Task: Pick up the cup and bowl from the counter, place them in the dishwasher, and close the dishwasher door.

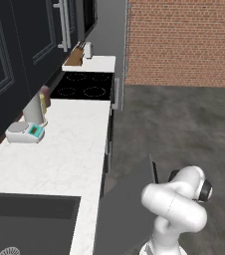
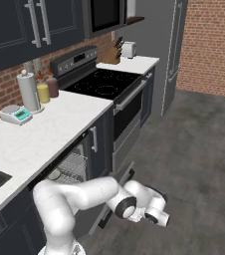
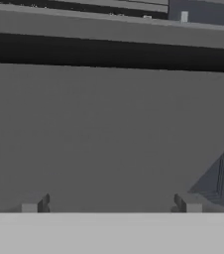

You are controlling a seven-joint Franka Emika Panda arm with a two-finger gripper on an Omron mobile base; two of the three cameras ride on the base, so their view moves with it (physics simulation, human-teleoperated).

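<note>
The dishwasher door [image 1: 127, 204] stands part-way open, a flat dark panel slanting out from under the desk [image 1: 59, 154] just beside the black sink [image 1: 30, 219]. In the left base view its broad inner face rises beside the white arm, whose elbow bulges just in front of it. The right base view shows what that view hides: the dishwasher [image 2: 69, 167] opening under the desk edge, with the grey wire rack [image 2: 73, 165] inside and a pale round shape [image 2: 55, 174] lying at the rack's near end. Whether that is the cup or the bowl cannot be told.

In the right base view the arm bends low, away from the sink, with its hand down by the door's outer edge, near the floor [image 2: 194, 164]. The gripper [image 2: 160, 218] is seen there only from behind. The hand view gives its two finger tips [image 3: 34, 203] well apart, so the gripper is open with nothing between them. Ahead of them is a wide flat grey surface with a dark band across its top.

On the desk beyond the sink, against the wall, sit a white scale with a teal display [image 1: 26, 132] and a tall pale cylinder [image 1: 34, 109]. The right base view adds a yellow jar [image 2: 44, 93] and a dark red jar [image 2: 52, 86] next to the cylinder. The black stove [image 2: 102, 82] lies farther from the sink.
</note>
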